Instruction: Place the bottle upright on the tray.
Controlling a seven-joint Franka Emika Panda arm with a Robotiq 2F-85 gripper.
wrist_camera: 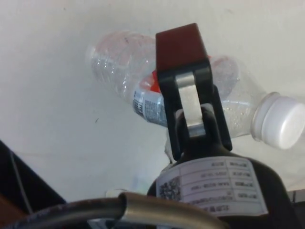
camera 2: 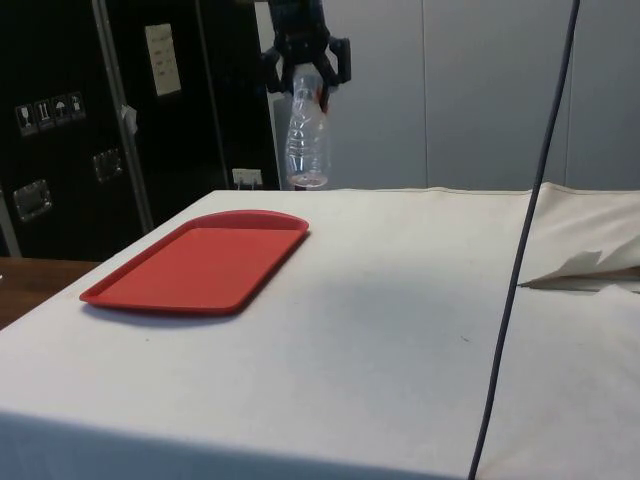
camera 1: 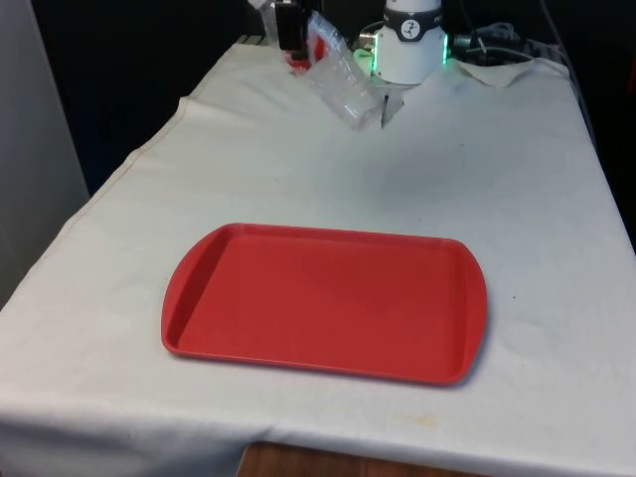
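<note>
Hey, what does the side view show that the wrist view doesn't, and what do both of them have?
The side view alone shows the flat red plastic tray on the white cloth, with the clear plastic bottle hanging above the table near the tray's far end, base downward, plus the dark cabinets behind. The wrist view alone shows the bottle's white screw cap and its printed label. Both show the black two-finger gripper shut on the bottle, and the white cloth beneath.
</note>
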